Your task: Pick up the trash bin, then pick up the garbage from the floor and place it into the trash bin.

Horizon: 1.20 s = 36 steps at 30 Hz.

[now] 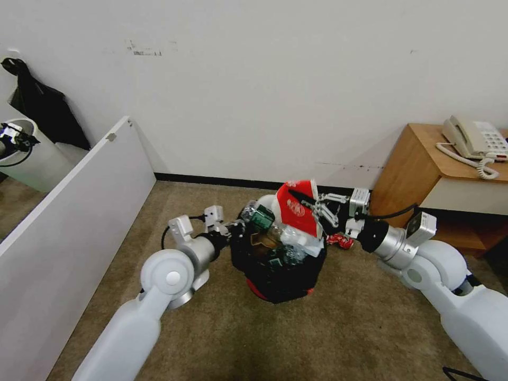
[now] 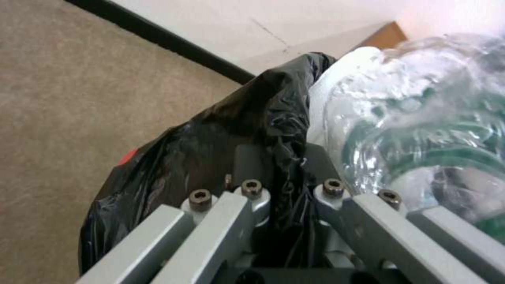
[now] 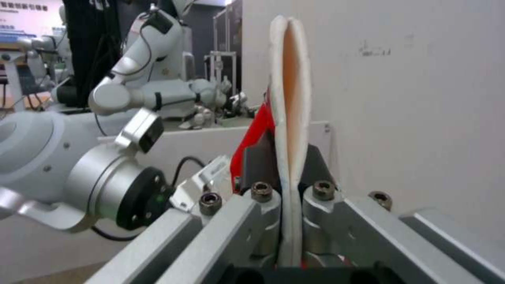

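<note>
A: Red trash bin (image 1: 279, 283) with black liner sits centre frame in the head view, held up off the beige carpet floor (image 1: 328, 328). My left end effector (image 2: 287, 165) is clamped on its bagged rim.

B: Right side?

A: My right end effector (image 1: 306, 200) is pinched together on a red-and-white slipper (image 3: 289, 98), upper centre, above the bin's heaped bottles (image 1: 288, 241).

B: Anything loose?

A: Crushed red can (image 1: 340, 241) on the carpet, just right of the bin.
</note>
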Tool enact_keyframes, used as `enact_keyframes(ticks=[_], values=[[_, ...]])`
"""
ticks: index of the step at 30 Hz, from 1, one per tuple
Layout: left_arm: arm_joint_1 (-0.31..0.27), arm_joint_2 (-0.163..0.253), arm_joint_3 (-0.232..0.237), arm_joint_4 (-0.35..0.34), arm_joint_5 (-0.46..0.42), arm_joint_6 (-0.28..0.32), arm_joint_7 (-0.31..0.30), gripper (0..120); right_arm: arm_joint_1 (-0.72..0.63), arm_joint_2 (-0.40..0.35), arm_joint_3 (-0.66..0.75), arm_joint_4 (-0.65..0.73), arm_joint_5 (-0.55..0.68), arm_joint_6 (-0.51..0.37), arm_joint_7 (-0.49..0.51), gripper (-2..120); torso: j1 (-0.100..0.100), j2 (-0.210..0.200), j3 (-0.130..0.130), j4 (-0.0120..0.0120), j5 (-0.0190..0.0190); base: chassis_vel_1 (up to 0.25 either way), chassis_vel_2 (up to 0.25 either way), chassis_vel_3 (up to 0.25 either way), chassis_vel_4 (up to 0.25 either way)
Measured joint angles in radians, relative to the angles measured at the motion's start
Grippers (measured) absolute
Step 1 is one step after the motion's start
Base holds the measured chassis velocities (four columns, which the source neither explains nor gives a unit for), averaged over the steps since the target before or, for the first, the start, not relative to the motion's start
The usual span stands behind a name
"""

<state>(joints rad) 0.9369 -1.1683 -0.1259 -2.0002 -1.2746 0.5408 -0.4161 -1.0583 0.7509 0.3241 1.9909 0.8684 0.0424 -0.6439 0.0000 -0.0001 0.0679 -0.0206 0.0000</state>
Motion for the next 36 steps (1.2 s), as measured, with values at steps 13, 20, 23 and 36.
enact_keyframes(ticks=[13,20,23,36], values=[[-0.023,-0.02,0.039,0.001,-0.009,-0.004,0.003,4,-0.021,0.008,0.0,-0.026,-0.026,0.005,-0.019,0,0.0,0.0,0.0,0.0,0.0,0.0,0.0,0.0,0.0],[-0.016,-0.018,0.041,-0.017,-0.01,-0.005,0.003,4,-0.029,0.01,0.0,-0.031,-0.034,0.007,-0.015,0,0.0,0.0,0.0,0.0,0.0,0.0,0.0,0.0,0.0],[-0.008,-0.013,0.04,-0.027,-0.01,-0.006,0.003,4,-0.031,0.011,0.002,-0.034,-0.036,0.009,-0.012,0,0.0,0.0,0.0,0.0001,0.0,0.0,0.0,0.0,0.0],[-0.009,-0.01,0.024,-0.023,-0.008,-0.006,0.005,4,-0.008,0.023,-0.003,-0.039,-0.035,0.012,0.01,28,0.0,0.0,0.0,0.0,-0.0001,0.0,0.0,0.0,0.0]])
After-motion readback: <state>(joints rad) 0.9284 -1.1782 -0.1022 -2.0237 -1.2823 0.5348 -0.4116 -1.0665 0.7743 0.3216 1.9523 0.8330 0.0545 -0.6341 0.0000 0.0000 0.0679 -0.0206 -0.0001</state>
